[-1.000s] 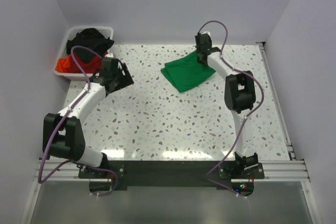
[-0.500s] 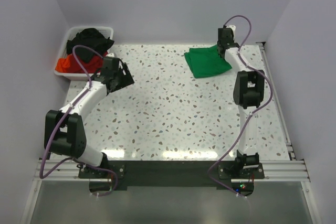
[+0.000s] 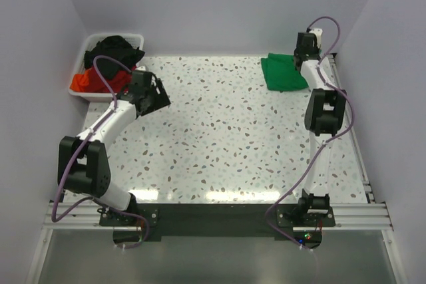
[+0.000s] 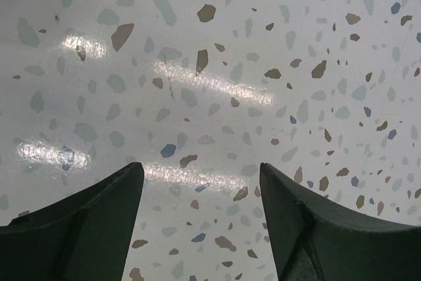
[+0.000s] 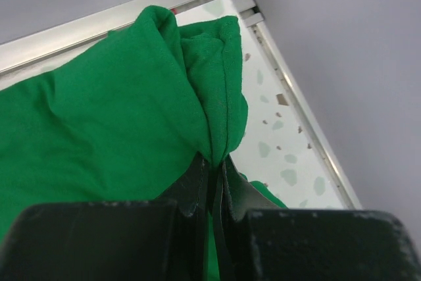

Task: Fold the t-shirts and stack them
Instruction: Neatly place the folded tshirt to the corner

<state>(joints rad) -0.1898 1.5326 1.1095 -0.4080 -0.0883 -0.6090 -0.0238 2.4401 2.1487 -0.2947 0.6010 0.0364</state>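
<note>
The right end effector (image 5: 214,166) was clamped on a bunched fold of the green shirt (image 3: 285,74), jaws pressed together over the cloth, at the far right corner of the worktop (image 3: 226,138) beside a metal rail (image 5: 79,31). The shirt lay folded there along the far edge. The left end effector (image 4: 200,179) hovered with its jaws apart, holding nothing, over bare speckled worktop near the far left corner. Just beyond it, the white bin (image 3: 78,88) at that corner held a black shirt (image 3: 117,47) and a red shirt (image 3: 88,82).
</note>
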